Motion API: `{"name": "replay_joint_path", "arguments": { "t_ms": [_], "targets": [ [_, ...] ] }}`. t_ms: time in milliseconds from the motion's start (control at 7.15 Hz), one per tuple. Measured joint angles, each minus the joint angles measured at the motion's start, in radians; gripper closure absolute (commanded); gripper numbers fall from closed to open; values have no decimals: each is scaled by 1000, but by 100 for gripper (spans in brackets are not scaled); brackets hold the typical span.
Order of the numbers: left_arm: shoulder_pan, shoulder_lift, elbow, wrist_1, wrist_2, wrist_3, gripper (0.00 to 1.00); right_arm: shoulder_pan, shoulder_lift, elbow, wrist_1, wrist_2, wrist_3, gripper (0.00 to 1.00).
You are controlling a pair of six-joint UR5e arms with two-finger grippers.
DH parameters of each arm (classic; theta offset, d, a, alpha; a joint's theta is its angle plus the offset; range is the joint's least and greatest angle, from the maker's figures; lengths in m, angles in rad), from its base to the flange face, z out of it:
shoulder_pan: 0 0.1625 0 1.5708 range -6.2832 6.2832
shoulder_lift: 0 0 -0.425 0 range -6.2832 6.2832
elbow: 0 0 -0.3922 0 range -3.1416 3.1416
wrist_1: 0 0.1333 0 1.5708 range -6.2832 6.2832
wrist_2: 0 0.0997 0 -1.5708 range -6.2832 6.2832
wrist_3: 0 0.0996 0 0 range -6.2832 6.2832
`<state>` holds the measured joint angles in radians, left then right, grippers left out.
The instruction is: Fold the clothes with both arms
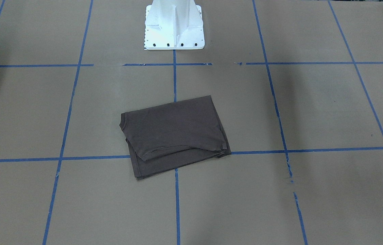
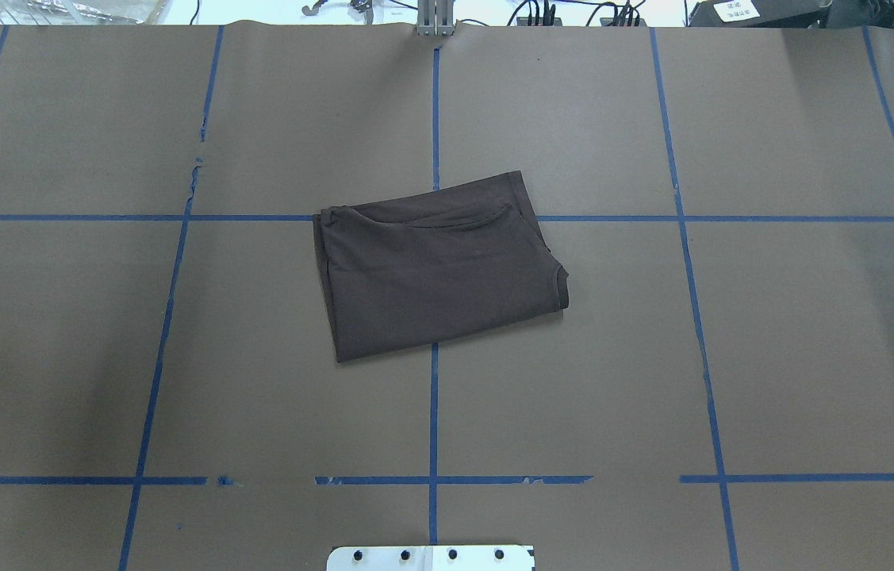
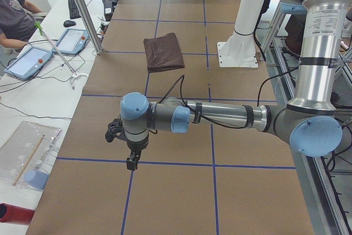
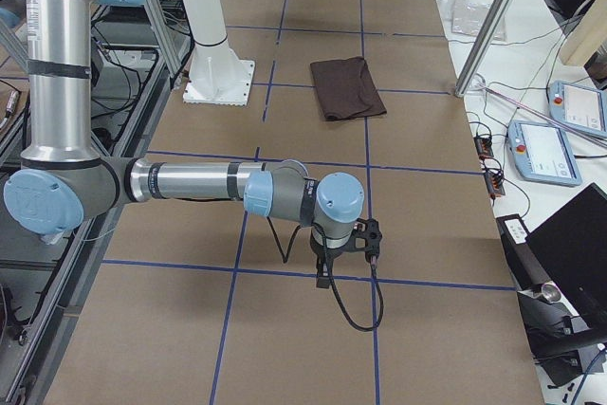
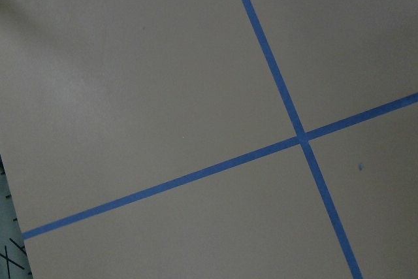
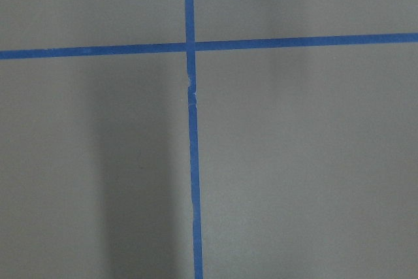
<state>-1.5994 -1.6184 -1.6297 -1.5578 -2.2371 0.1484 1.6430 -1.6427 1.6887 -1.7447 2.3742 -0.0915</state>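
Observation:
The dark grey-brown T-shirt (image 1: 174, 136) lies folded into a rough rectangle at the middle of the table, with layered edges on its far side in the overhead view (image 2: 435, 270). It also shows in the left side view (image 3: 164, 51) and the right side view (image 4: 347, 87). Both arms are stretched out low, far from the shirt, one toward each end of the table. The left gripper (image 3: 132, 160) points down over a blue tape line. The right gripper (image 4: 324, 280) also points down over a tape line. I cannot tell whether either is open or shut. Both wrist views show only bare paper and tape.
Brown paper with a blue tape grid (image 2: 435, 412) covers the table. The white pedestal base (image 1: 174, 30) stands at the robot's edge. Beside the table's far side are tablets (image 3: 71, 41), cables, a metal post (image 3: 82, 9) and a seated person (image 3: 14, 15).

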Motion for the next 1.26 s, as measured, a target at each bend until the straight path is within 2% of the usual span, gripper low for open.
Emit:
{"name": "replay_joint_path", "arguments": {
  "t_ms": [280, 699, 1259],
  "targets": [
    [4, 2, -21, 59, -2, -14, 0, 27, -1, -5, 0, 18, 1, 0],
    [6, 3, 28, 5, -11, -13, 0, 42, -9, -8, 6, 21, 0, 0],
    [6, 5, 32, -2, -15, -11, 0, 39, -18, -104, 204, 19, 97, 0]
  ]
}}
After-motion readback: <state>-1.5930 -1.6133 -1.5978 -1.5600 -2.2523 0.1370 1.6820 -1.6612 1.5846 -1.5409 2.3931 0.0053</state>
